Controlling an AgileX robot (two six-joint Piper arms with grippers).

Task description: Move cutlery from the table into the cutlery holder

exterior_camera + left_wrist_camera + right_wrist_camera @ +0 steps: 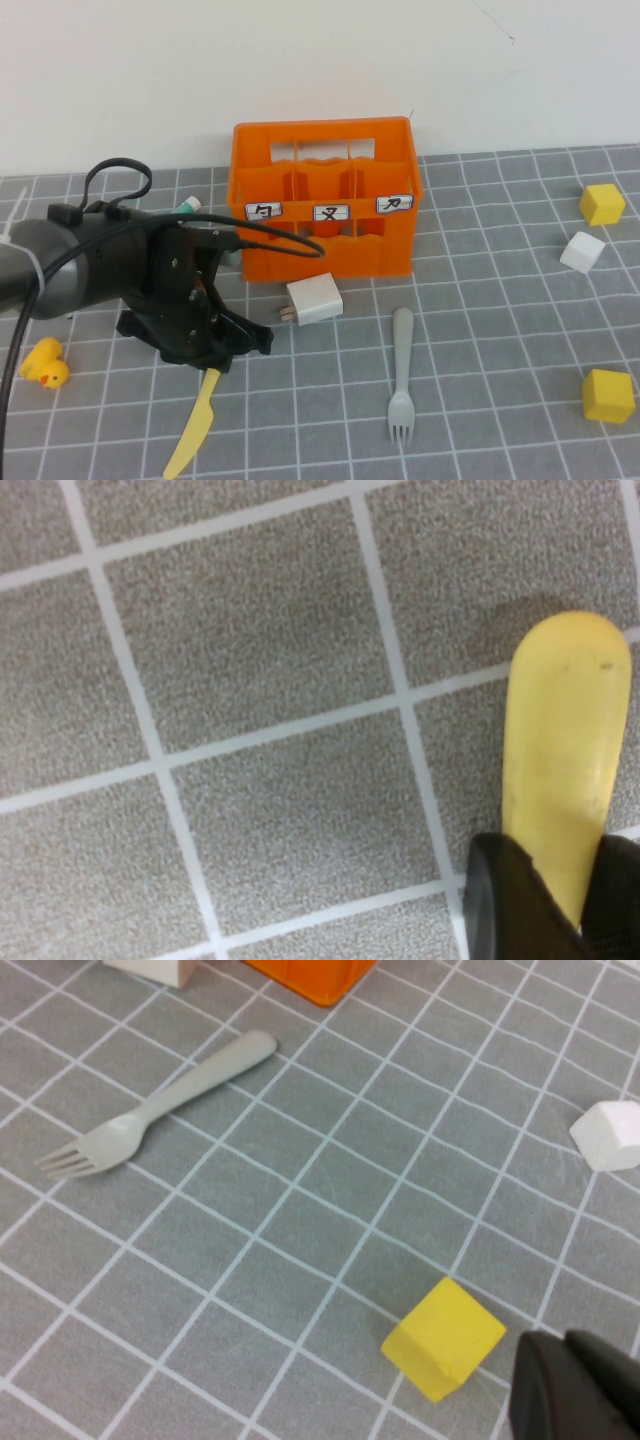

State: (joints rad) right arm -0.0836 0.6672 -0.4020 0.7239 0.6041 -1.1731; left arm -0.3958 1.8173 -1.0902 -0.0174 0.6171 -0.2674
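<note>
My left gripper is low over the table, left of and in front of the orange cutlery holder. It is shut on the rounded handle end of the pale-yellow knife, whose blade points toward the front edge. In the left wrist view the knife sits between the black fingers. The grey fork lies flat in front of the holder, tines toward me; it also shows in the right wrist view. My right gripper is shut and empty, beside a yellow cube; it is outside the high view.
A small white box lies in front of the holder. Yellow cubes and a white cube sit at the right. A yellow duck is at the far left. A green-and-white item lies left of the holder.
</note>
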